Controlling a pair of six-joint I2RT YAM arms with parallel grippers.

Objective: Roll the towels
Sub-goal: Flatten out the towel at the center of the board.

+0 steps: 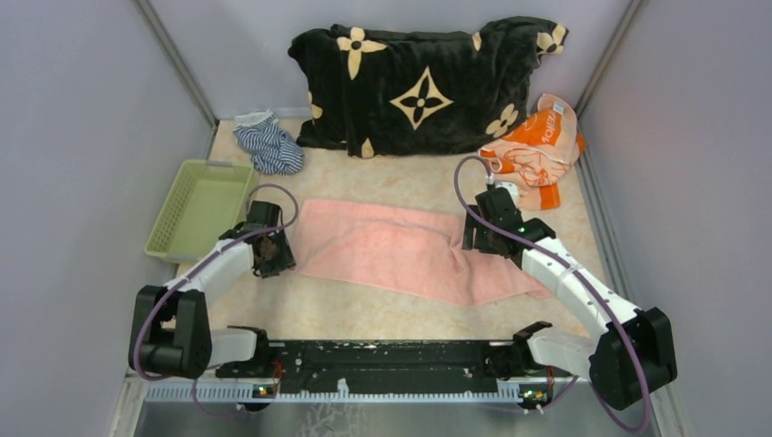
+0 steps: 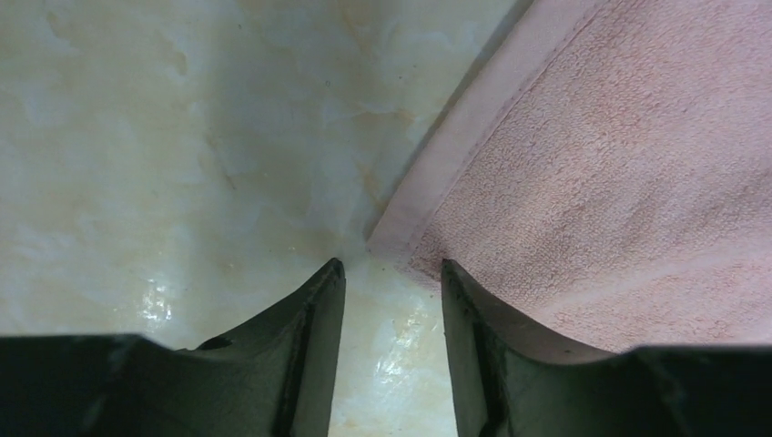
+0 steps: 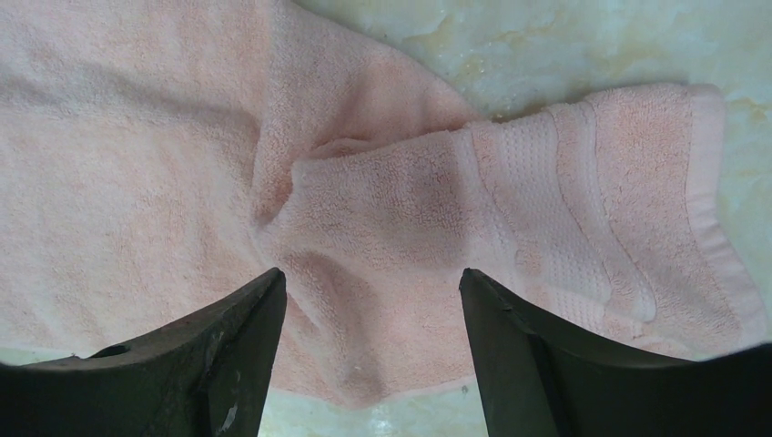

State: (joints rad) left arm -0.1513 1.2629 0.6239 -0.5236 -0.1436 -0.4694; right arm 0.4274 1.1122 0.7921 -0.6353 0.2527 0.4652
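Note:
The pale pink towel [image 1: 401,250] lies spread flat across the middle of the table, with a fold rumpled near its right end. The orange printed towel [image 1: 537,146] sits crumpled at the back right. My left gripper [image 1: 273,257] is low at the pink towel's near left corner. In the left wrist view that gripper [image 2: 391,273] is open with only bare table in the gap. The pink towel [image 2: 619,182] has its corner just ahead of the tips. My right gripper [image 1: 487,235] hovers over the rumpled fold. In its own view it [image 3: 369,278] stands open wide above the pink towel [image 3: 137,182], holding nothing.
A light green basket [image 1: 196,205] stands at the left edge. A blue-and-white striped cloth [image 1: 269,146] lies at the back left. A big black pillow with cream flowers [image 1: 419,86] leans on the back wall. Grey walls close in both sides.

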